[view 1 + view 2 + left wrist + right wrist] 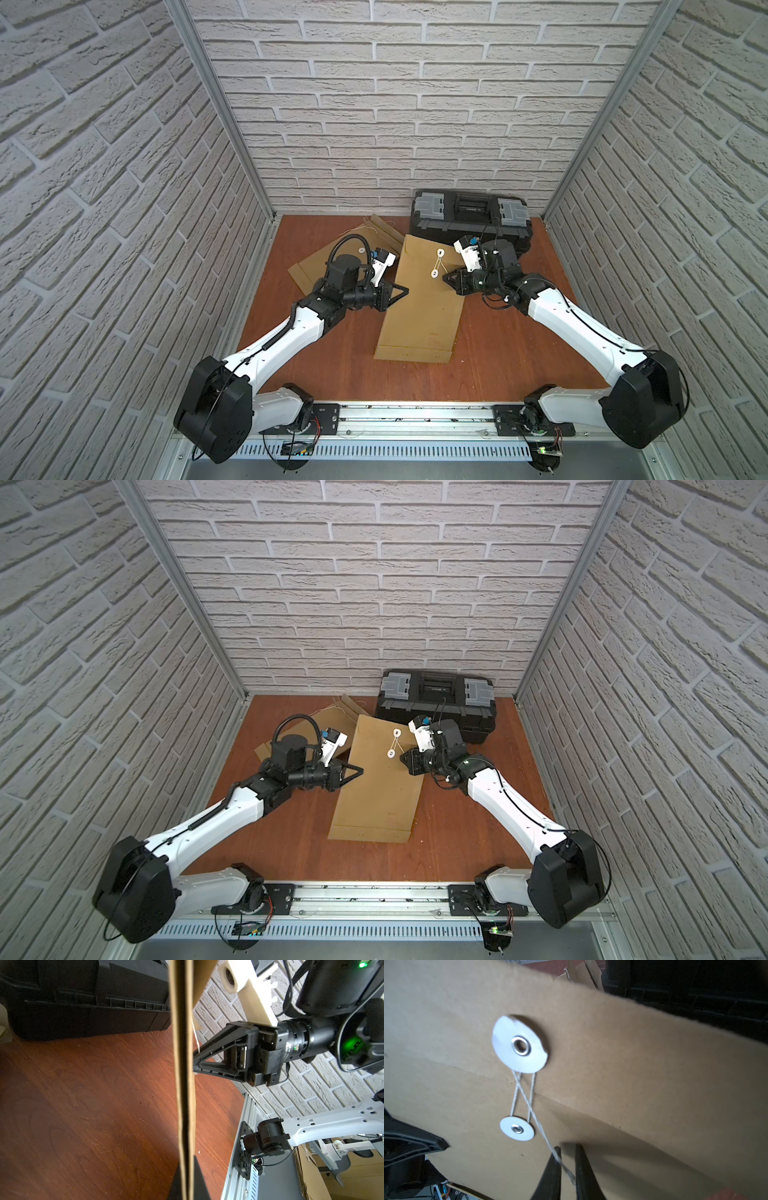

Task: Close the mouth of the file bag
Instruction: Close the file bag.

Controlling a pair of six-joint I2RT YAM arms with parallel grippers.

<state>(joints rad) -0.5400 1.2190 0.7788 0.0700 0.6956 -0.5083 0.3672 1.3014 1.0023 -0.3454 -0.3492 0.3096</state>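
The brown file bag (419, 316) (376, 796) is held up off the table, its far end in front of the toolbox. Its flap is folded down. A white string (525, 1095) is wound crosswise between the upper disc (520, 1044) and the lower disc (517, 1128). My left gripper (406, 289) (188, 1165) is shut on the bag's left edge (185, 1064), one finger on each side. My right gripper (445, 276) (568, 1148) sits just right of the discs, its fingers a small gap apart. The string's loose end runs across one fingertip into that gap.
A black toolbox (471, 220) stands at the back against the wall. More brown file bags (316, 268) lie at the back left, partly under my left arm. Brick-pattern walls close in both sides, and a metal rail (415, 415) runs along the front.
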